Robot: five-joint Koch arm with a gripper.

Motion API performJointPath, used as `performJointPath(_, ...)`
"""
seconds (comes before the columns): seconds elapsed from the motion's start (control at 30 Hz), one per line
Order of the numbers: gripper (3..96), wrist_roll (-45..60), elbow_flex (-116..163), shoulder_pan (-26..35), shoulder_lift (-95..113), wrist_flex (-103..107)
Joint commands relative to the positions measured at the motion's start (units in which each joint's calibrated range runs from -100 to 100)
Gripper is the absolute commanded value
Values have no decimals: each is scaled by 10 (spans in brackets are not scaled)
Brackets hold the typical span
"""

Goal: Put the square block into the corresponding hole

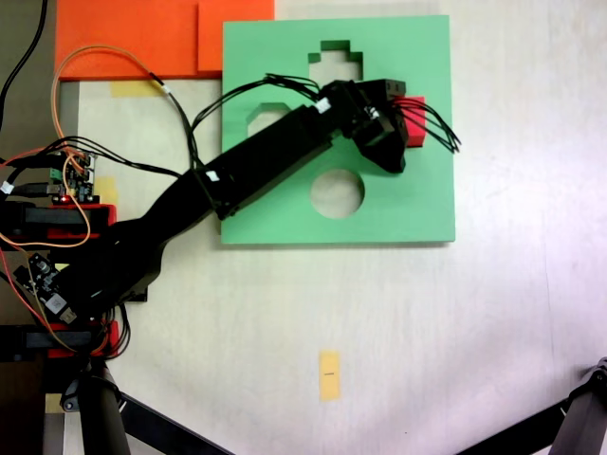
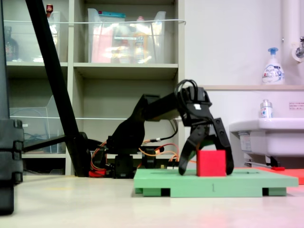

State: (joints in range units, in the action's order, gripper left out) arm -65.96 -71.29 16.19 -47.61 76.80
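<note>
The square block [image 2: 211, 163], a small red cube, stands upright on the green board [image 2: 156, 183] near its front edge in the second exterior view. My gripper [image 2: 206, 172] is open and straddles it, one finger on each side with tips down at the board. A narrow gap shows at the finger on the second exterior view's left. From above, the red block [image 1: 415, 121] peeks out beside the gripper [image 1: 396, 125] at the board's [image 1: 417, 213] right part. The square hole is hidden under the gripper and block, so I cannot tell if the block sits in it.
The board also has a cross-shaped cutout [image 1: 334, 59], an octagonal cutout [image 1: 268, 114] partly under the arm, and a round cutout [image 1: 337, 192]. Orange foam sheets [image 1: 142, 38] lie at the top left. Wires and the arm's base [image 1: 66, 246] crowd the left edge. A yellow tape strip [image 1: 329, 375] marks the table.
</note>
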Motion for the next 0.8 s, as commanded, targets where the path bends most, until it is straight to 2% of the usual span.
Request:
performJointPath(0.03, 826, -2, -7, -3, 8, -13)
performJointPath(0.13, 955, -1, -7, -3, 38, -13)
performJointPath(0.33, 952, 15, -6, 4, 195, 38)
performJointPath(0.47, 944, 120, -6, -2, 395, 141)
performJointPath(0.5, 915, 144, -6, -5, 454, 159)
performJointPath(0.57, 766, 204, -5, -16, 582, 188)
performJointPath(0.7, 714, 345, -4, -32, 793, 217)
performJointPath(0.77, 593, 388, -4, -47, 869, 207)
performJointPath(0.8, 572, 402, -4, -55, 892, 207)
